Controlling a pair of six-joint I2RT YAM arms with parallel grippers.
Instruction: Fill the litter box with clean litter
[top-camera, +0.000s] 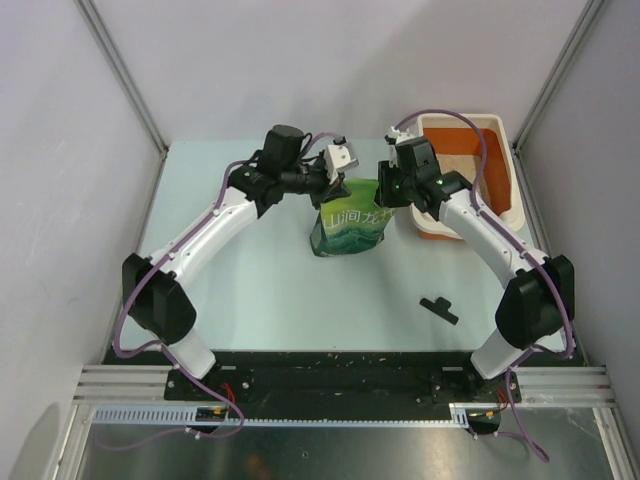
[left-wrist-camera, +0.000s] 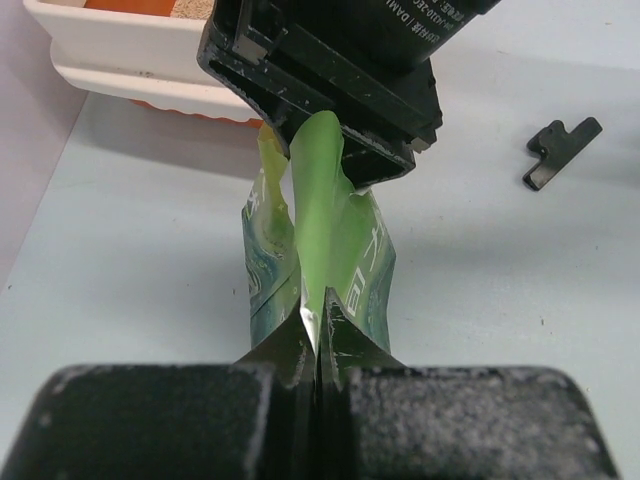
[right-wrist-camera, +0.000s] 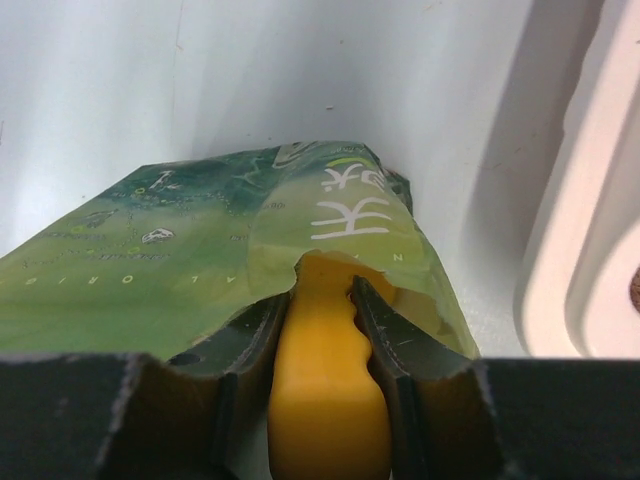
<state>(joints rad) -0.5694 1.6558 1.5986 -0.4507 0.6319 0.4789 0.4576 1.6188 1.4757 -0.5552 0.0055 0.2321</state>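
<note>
Nearest, on pale counter: small black bracket, right of centre. Mid-counter: green printed pouch, upright. At its top edge, left gripper, jaws pinched tight on the film. At its mouth, right gripper, jaws clamped on yellow scoop handle. Far right, just beside pouch: litter box, with clean litter in a pale layer inside.

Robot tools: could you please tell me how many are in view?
2. The left tool pinches the top edge of the green bag; the right tool, at the bag's mouth, is shut on a yellow scoop.
</note>
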